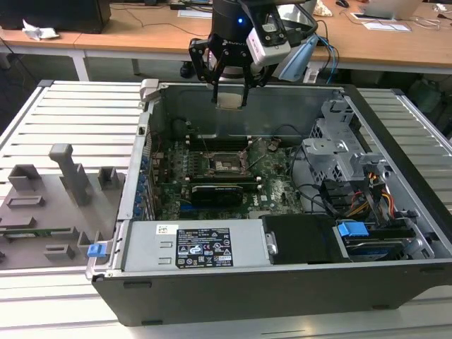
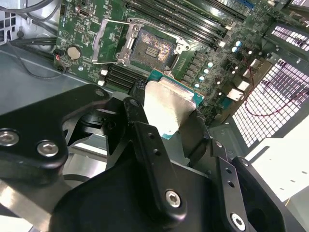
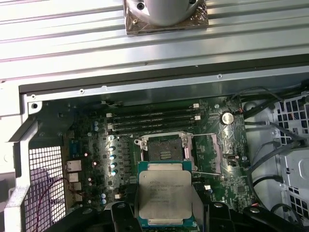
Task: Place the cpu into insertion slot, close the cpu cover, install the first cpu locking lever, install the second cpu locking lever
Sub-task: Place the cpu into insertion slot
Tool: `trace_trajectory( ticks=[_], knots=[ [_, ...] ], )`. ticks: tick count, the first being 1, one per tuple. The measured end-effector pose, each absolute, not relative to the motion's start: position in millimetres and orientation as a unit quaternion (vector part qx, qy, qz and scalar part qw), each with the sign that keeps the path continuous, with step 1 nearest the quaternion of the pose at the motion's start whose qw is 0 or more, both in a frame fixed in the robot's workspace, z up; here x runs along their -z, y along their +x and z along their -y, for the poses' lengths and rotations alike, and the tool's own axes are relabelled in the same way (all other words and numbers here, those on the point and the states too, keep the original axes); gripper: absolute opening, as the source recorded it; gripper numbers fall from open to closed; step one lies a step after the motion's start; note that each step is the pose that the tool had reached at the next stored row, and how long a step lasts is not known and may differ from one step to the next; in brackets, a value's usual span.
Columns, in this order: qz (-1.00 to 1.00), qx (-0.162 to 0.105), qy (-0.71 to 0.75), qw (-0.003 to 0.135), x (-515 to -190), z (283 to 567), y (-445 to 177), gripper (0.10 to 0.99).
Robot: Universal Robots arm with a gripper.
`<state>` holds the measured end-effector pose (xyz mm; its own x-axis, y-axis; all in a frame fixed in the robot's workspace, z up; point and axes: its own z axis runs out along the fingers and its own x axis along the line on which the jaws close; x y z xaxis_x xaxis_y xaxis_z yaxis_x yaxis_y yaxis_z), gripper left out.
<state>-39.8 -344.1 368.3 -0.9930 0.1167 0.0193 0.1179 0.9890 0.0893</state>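
In the exterior view the gripper (image 1: 230, 97) hangs above the far part of an open computer case (image 1: 282, 296). Its two black fingers are closed on the cpu (image 1: 232, 102), which it holds in the air, well clear of the board. Below lies the green motherboard (image 1: 272, 176) with the insertion slot (image 1: 224, 164) near its middle, and nothing sits in the slot. Nearer than the slot is the black graphics card (image 1: 222, 192). The metal parts around the slot seem lifted, but from here they are too small to be sure. A grey power supply (image 1: 191, 247) lies along the near side of the case. A grey fixture tray (image 1: 42, 205) rests on the slatted table (image 1: 78, 106) at the exterior view's left.

In the second wrist view the fingers (image 2: 137, 116) press the cpu on two opposite edges. Its silver-grey top faces the camera, with a green border around it. Beyond the chip the insertion slot is uncovered and dark inside. The cpu cover (image 2: 100, 42) stands open beside the slot, and a round coin battery (image 2: 73, 52) is just beyond the cover.

In the first wrist view the cpu hangs in front of the slot, apart from it. The long memory slots (image 3: 152, 118) run on the other side of the slot from the chip. The cpu cover is open on the side of the coin battery.
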Motion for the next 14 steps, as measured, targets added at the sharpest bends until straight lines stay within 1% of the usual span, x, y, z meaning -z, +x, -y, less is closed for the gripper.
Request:
trace_trajectory(
  ticks=[14],
  knots=[
    [0.997,0.045,-0.068,0.007,-368.3,344.1,-39.8,0.529]
  ],
)
